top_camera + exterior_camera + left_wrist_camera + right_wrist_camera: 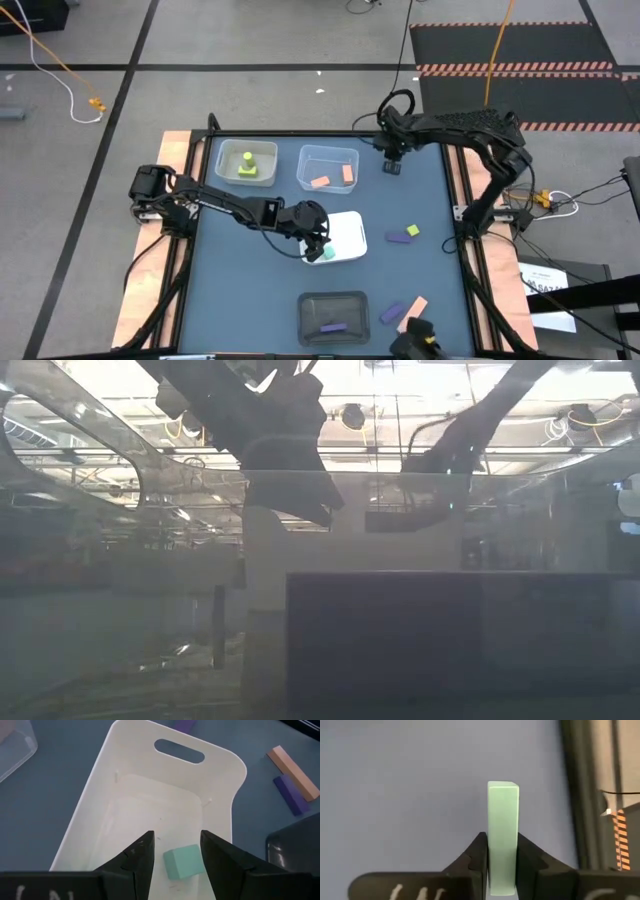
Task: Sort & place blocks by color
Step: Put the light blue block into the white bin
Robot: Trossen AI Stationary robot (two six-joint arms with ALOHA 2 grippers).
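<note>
The left gripper (176, 855) is held over the white tray (352, 232) near the middle of the table, its fingers parted around a mint cube (184, 862) that lies on the tray floor; contact between pads and cube cannot be told. The right gripper (501, 852) is held above the far part of the table, beside the clear bin, and is closed on a mint bar (503, 827), which stands out beyond the fingertips.

The table (430, 190) is covered by a smooth dark blue-grey mat, framed by black rails and bare wood edges. Grey floor, cables and striped black matting are seen around it.

A yellow-green block (247, 165) is held in the clear bin (222, 165) at the far left. Two peach blocks (347, 173) are held in the second clear bin (328, 152) beside it. A purple bar (333, 327) lies in the dark tray (310, 308) at the near edge. The white tray is a smooth moulded plastic, rounded at its corners, with an oval handle slot.

Loose on the mat are a purple block (399, 237) touching a yellow-green cube (412, 231), and nearer, a purple bar (391, 313) beside a peach bar (412, 311).
</note>
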